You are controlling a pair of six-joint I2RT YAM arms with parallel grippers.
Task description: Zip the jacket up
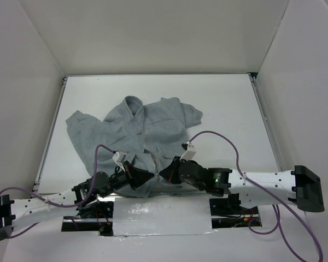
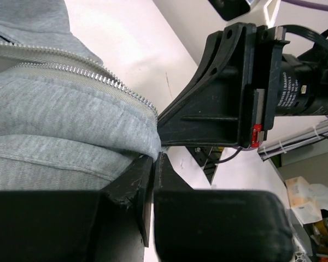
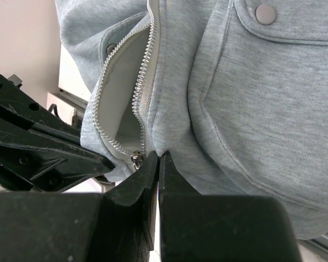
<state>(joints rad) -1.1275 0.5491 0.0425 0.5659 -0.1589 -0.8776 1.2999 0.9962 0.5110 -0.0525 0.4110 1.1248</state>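
Black fingers of the right gripper are pressed together on the bottom hem of the jacket, just beside the small metal slider at the foot of the zipper. Its two rows of teeth stand apart above the slider, with pale lining showing between them. To one side of the zipper is a flap pocket with a round snap. The left gripper is also closed, pinching the hem on the other side of the zipper, and the two grippers nearly touch. The jacket lies front up around the middle of the counter, its collar toward the far edge, its hem toward the near edge and its sleeves spread to either side. A strip of silver tape runs along the near edge, and purple cables loop over both arms.
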